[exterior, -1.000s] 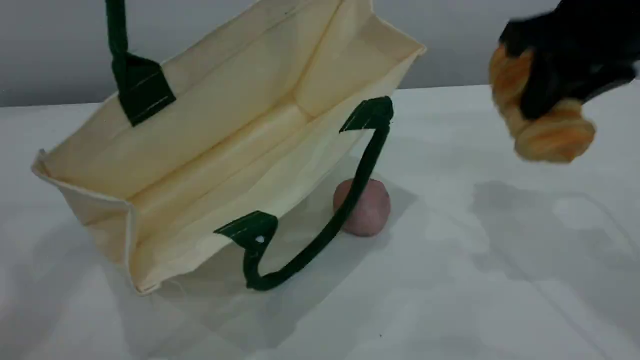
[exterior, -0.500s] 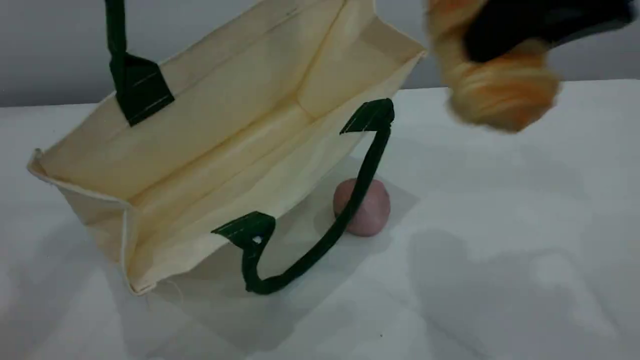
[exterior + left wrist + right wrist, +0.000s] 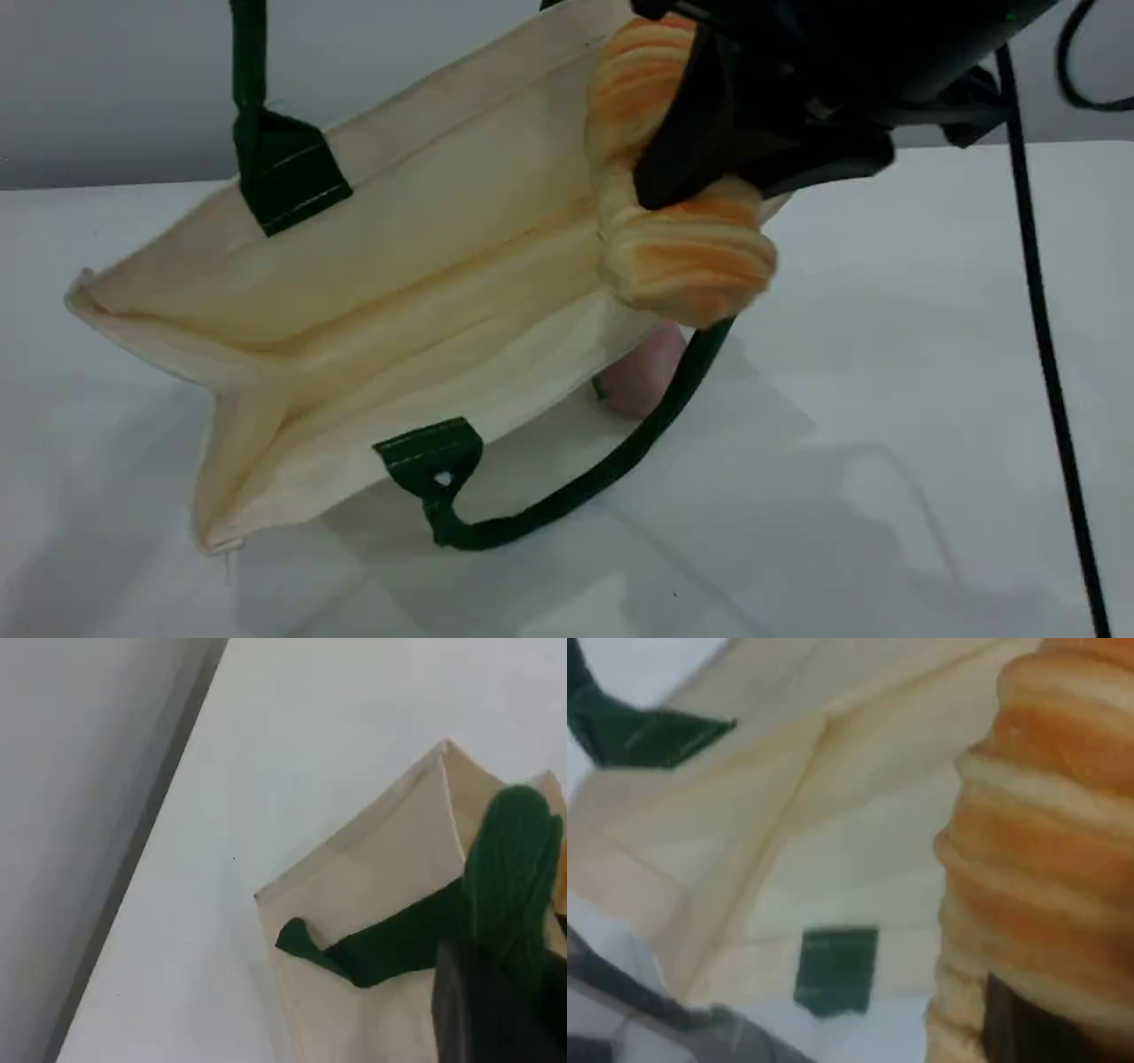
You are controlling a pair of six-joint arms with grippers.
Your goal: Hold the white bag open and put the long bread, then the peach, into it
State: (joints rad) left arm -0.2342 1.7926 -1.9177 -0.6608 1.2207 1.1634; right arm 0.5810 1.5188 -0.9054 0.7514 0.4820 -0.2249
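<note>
The white bag [image 3: 399, 266] is held tilted over the table with its mouth open toward the camera. One green handle [image 3: 248, 80] is pulled up out of the top of the scene view. In the left wrist view my left gripper [image 3: 483, 992] is shut on that handle [image 3: 509, 868]. My right gripper [image 3: 718, 177] is shut on the long bread [image 3: 691, 261], which hangs at the right end of the bag's mouth. The right wrist view shows the bread [image 3: 1045, 850] close over the bag's inside [image 3: 833, 833]. The peach [image 3: 642, 377] sits on the table, half hidden behind the bread and the lower handle [image 3: 576, 496].
A black cable [image 3: 1036, 292] hangs down the right side of the scene view. The white table [image 3: 886, 487] runs back to a grey wall [image 3: 106, 89].
My right gripper has carried the bread left, from the far right to the bag's mouth. The bag has shifted and its mouth is still about as wide open. The peach is now partly covered.
</note>
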